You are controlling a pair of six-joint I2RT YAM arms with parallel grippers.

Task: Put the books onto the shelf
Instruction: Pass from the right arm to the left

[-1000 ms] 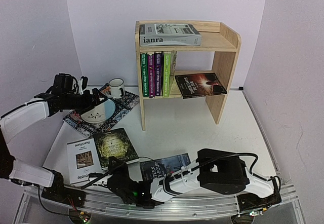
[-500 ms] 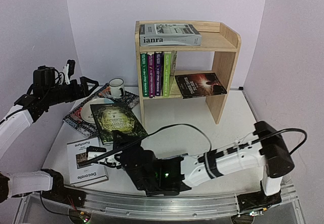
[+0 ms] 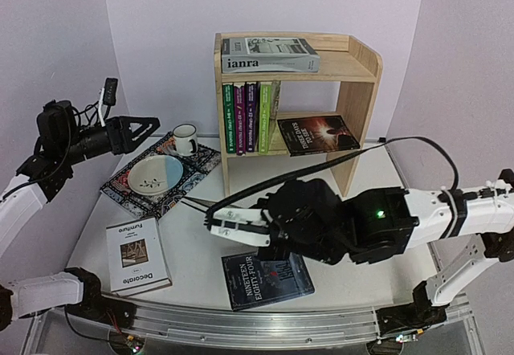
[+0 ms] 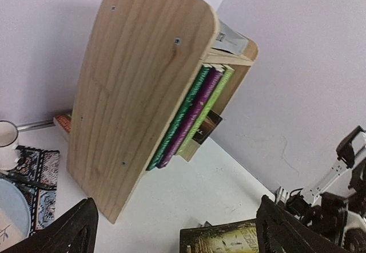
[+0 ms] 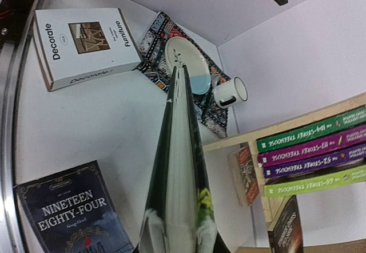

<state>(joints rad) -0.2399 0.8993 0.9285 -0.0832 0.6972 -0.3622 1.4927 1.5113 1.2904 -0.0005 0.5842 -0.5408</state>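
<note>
While the right gripper (image 3: 233,225) stands clamped on a dark green paperback book (image 5: 182,150) held edge-up | left gripper (image 3: 144,130): jaws wide apart | pale pine two-tier shelf (image 3: 353,98): well apart from both.

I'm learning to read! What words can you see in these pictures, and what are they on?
"ianra": grey book on the shelf top.
"Decorate", "Furniture": white book on the table.
"NINETEEN EIGHTY-FOUR": black book on the table.
"104-STOREY TREEHOUSE": green spine.
"117-STOREY TREEHOUSE": magenta spine.
"52-STOREY TREEHOUSE": purple spine.
"65-STOREY TREEHOUSE": lime spine.
Can't read: dark-covered book on the lower tier (blurred), green-covered book (edge-on).
</note>
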